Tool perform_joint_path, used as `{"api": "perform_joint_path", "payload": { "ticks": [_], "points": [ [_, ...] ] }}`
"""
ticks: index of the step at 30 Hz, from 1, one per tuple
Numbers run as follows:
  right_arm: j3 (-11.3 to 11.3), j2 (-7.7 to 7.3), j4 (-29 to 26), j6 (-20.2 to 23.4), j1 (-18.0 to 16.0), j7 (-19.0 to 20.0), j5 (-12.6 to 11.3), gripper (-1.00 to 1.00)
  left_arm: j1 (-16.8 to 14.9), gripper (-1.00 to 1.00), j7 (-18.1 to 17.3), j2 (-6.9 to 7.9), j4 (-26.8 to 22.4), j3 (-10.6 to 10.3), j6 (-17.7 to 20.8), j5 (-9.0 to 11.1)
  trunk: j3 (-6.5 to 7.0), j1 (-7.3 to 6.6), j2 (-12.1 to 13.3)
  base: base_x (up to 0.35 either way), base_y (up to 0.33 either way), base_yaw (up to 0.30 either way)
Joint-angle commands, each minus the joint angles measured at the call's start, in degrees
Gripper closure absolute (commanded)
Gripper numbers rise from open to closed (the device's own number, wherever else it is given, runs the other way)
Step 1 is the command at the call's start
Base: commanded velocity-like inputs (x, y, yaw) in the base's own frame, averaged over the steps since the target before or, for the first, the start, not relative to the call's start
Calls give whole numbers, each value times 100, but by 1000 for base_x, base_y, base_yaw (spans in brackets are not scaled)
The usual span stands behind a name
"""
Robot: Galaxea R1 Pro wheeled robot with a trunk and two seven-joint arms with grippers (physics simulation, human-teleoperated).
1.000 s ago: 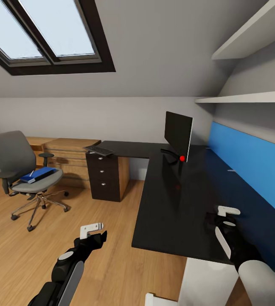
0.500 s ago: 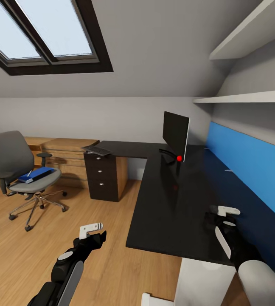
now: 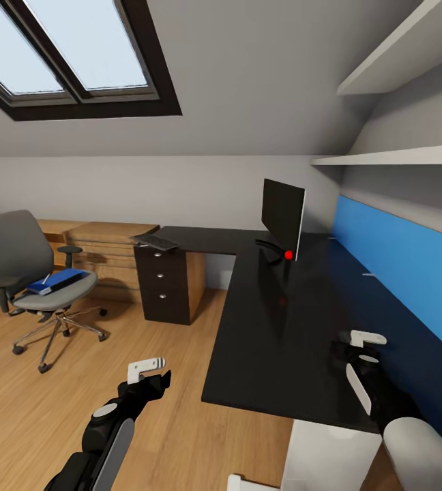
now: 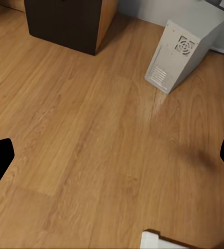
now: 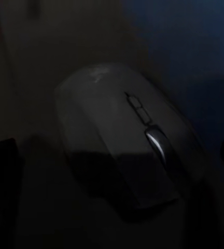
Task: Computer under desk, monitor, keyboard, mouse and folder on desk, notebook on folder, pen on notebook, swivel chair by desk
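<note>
The black desk (image 3: 275, 327) carries the monitor (image 3: 282, 217) at its back corner and the keyboard (image 3: 157, 241) on the far wing above the drawers. My right gripper (image 3: 357, 346) hovers open over the desk's near end, with the mouse (image 5: 127, 140) close below between its fingers. The swivel chair (image 3: 23, 262) stands at the left with the blue folder (image 3: 63, 279) and the white pen (image 3: 46, 278) on its seat; the notebook is too small to tell apart there. My left gripper (image 3: 153, 374) is open above the floor. The computer (image 4: 187, 46) stands on the floor.
A light-wood cabinet (image 3: 108, 249) lines the back wall behind the chair. The dark drawer unit (image 3: 166, 283) holds up the desk's far wing. White shelves (image 3: 391, 158) and a blue panel (image 3: 402, 256) run along the right wall. Wood floor (image 3: 112, 348) lies between chair and desk.
The whole picture has shifted slightly leftward since one second ago, so the camera moved. Both arms hold the same pose and nothing on the desk or chair has changed.
</note>
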Motion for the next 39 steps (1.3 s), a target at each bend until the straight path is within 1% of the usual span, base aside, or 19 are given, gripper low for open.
{"api": "perform_joint_path", "payload": {
  "ticks": [1,13,26,27,39],
  "points": [
    [9,-5,100,50,1,-16,-54,-100,-5,-100,53,1,-7,-6,18,61,-7,1,-2,40,0,0],
    [9,-25,88,53,1,-14,-54,-100,-3,-100,53,4,-7,-9,18,61,-7,1,-2,60,0,0],
    [9,-25,104,93,1,-14,-54,-100,-2,-100,53,1,-8,-9,18,61,-7,1,-2,7,0,0],
    [9,-25,104,111,1,-14,-54,100,-3,-100,53,1,-7,-9,18,61,-7,1,-2,0,0,0],
    [9,-21,95,144,1,-15,-61,100,-3,-100,51,1,-7,-11,18,61,-7,1,-2,0,0,0]
  ]
}}
